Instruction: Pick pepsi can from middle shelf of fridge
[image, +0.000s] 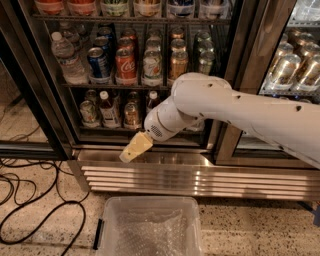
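The pepsi can is blue and stands on the middle shelf of the fridge, at the front left, between a water bottle and a red Coca-Cola can. My gripper, tan at the end of the white arm, hangs below the bottom shelf in front of the shiny steel base. It is well below and a little right of the pepsi can, and it holds nothing that I can see.
Other cans and bottles fill the shelves around and below the pepsi can. A clear plastic bin sits on the floor below the gripper. Black cables lie on the floor at left. The right compartment holds silver cans.
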